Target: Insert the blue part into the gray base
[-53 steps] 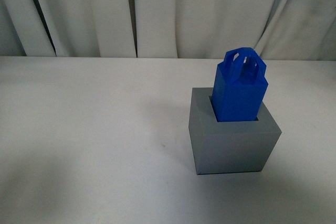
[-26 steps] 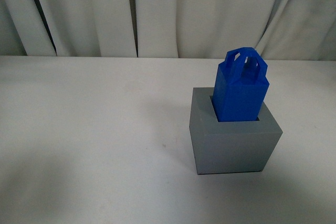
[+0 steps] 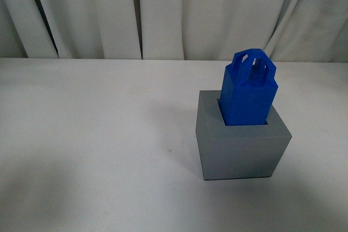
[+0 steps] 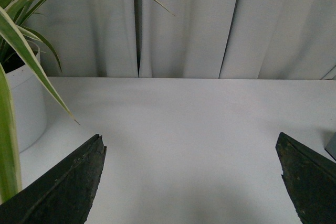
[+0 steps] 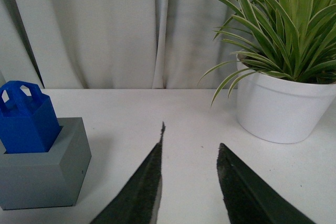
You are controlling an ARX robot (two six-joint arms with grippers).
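The white table [image 3: 98, 134] takes most of every view, with pale curtains [image 3: 179, 14] behind it. A white pot [image 5: 281, 106] with a striped green plant [image 5: 278, 24] stands near the right gripper [image 5: 189, 150], off to one side of its tips; another white pot [image 4: 23, 103] with long leaves [image 4: 21, 30] stands near the left gripper [image 4: 191, 148], to the side of one finger.

The gray base [image 3: 242, 145] rests on the table, near the right gripper and to the other side of its tips from the pot. The blue part [image 3: 249, 93] sits in the recess of the base. Its long axis is upright, only a little tilted, and the loop handle points up. Most of its body rises above the rim.

The right gripper holds nothing; its fingers have a narrow gap between them. The left gripper is spread wide and also holds nothing.

Compared with one second ago, the part and the base have the same position in the front view.
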